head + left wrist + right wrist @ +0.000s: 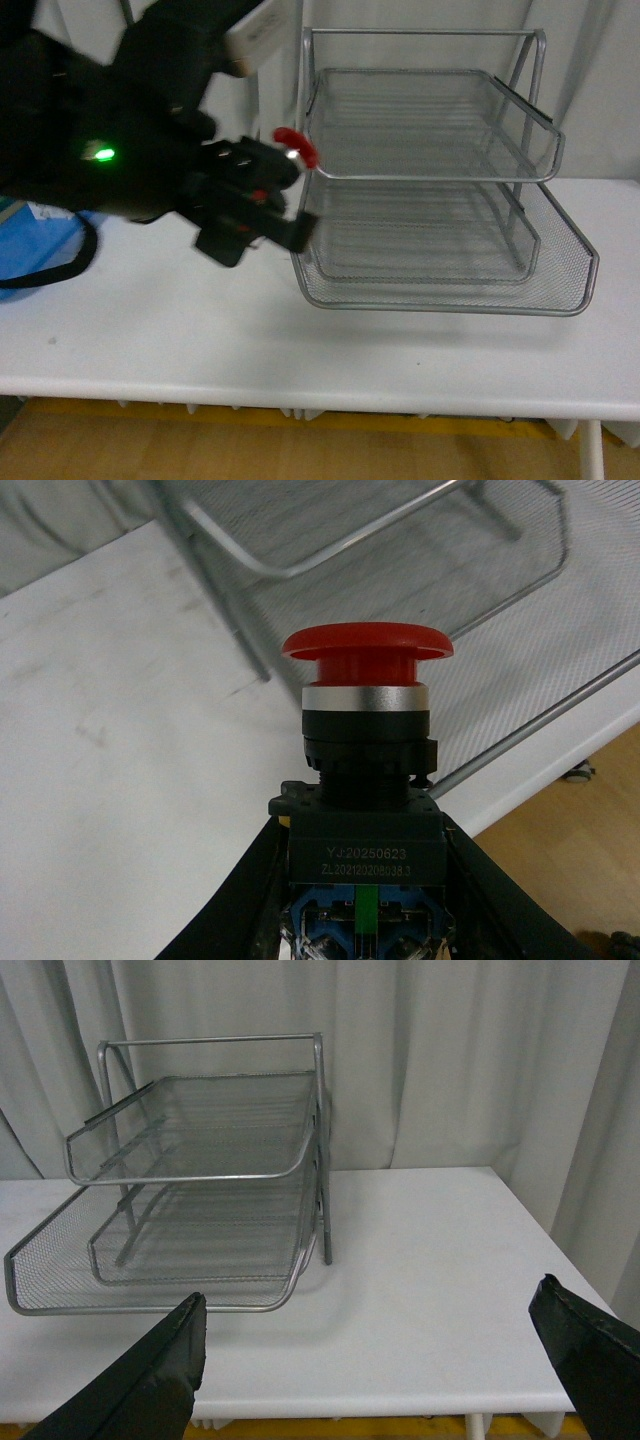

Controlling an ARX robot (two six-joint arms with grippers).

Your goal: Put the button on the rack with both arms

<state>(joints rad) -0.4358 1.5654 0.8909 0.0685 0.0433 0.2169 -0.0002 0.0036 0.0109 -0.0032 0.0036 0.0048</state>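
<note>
One red mushroom-capped push-button (365, 650) sits pinched in the left hand (365, 890), just short of the silver two-tier wire-mesh rack (440, 178); the right hand (368, 1305) is spread. The cap may snag a tier rim and twist free

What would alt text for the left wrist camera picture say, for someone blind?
A push button with a red mushroom cap fills the close-up, its dark body clamped between the left gripper's black fingers. Behind it are the silver wire-mesh rack and the white table.
</note>
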